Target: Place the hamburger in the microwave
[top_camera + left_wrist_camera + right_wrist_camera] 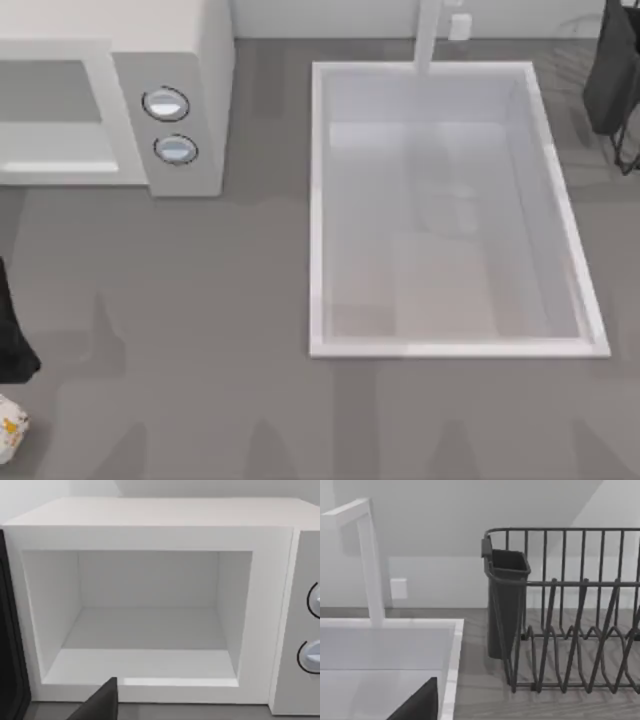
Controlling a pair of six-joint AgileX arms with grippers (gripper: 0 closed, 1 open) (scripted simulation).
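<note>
**Hamburger at the table's near-left edge, microwave cavity standing open**

Nearest the left wrist camera, a dark finger tip [100, 702] of the left gripper is poking into the frame in front of the microwave [150, 535]; only this one finger is showing, so I cannot tell whether the pincer is wide, narrow or holding anything. Beyond it the microwave is facing the camera with its wide cavity open and bare, and its two round knobs [312, 655] are sitting on the side panel.

From above, the hamburger [10, 428] is lying at the far left edge of the table [200, 330], near the bottom corner, partly cut off by the frame. A dark piece of the left arm [12, 340] is hanging just above it in the picture; whether it is touching the hamburger cannot be told. The microwave [190, 40] is sitting at the top left, well apart from the hamburger, with its silver-blue knobs [166, 104] stacked one over the other.

A white sink basin [320, 200] is filling the middle and right of the table, with a white faucet [428, 35] rising at its far rim. A dark dish rack [615, 80] is standing at the top right corner.

In the right wrist view, a dark finger [420, 702] of the right gripper is showing over the sink rim [451, 660], and here too I cannot tell its opening. The wire dish rack [570, 630] with its cutlery cup [505, 605] is standing just beside the sink.
</note>
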